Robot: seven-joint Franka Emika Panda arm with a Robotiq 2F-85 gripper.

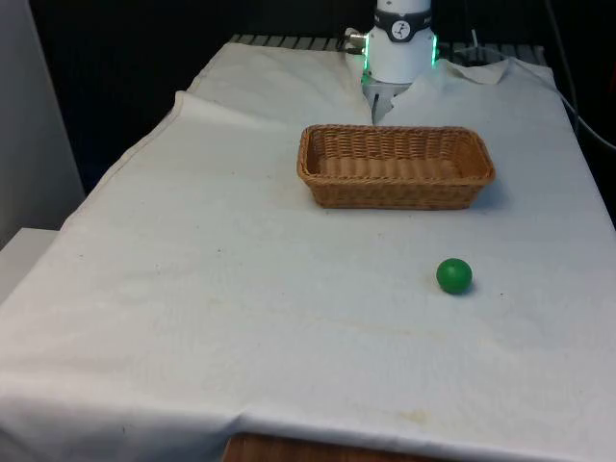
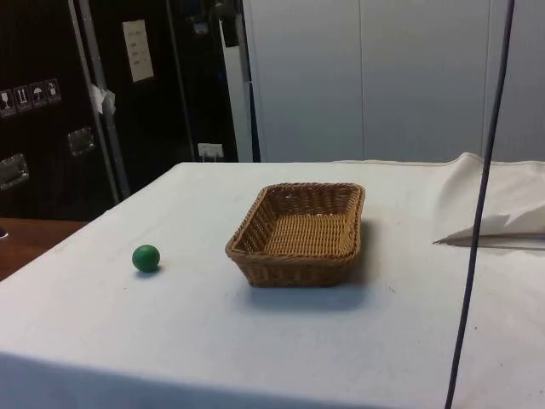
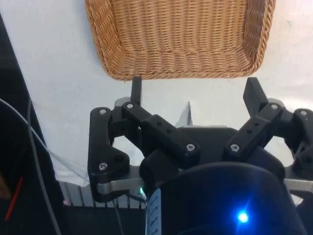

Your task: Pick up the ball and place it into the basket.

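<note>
Currently, a white cloth-covered table [image 1: 241, 318] holds an oblong woven wicker basket [image 1: 396, 166], empty, toward the far end. Above its near rim, the black two-finger gripper [image 3: 196, 93] hovers with fingers spread apart, holding nothing. A small green ball [image 1: 454, 275] lies nearer, on the front view's right. Reaching comes next: over the basket, down onto the ball.

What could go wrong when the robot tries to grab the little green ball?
The ball is round and lies loose on the cloth, so a nudge from the fingers might roll it away. The basket stands below the open gripper, so a low reach might bump its rim. A drop near the rim could bounce out.
</note>
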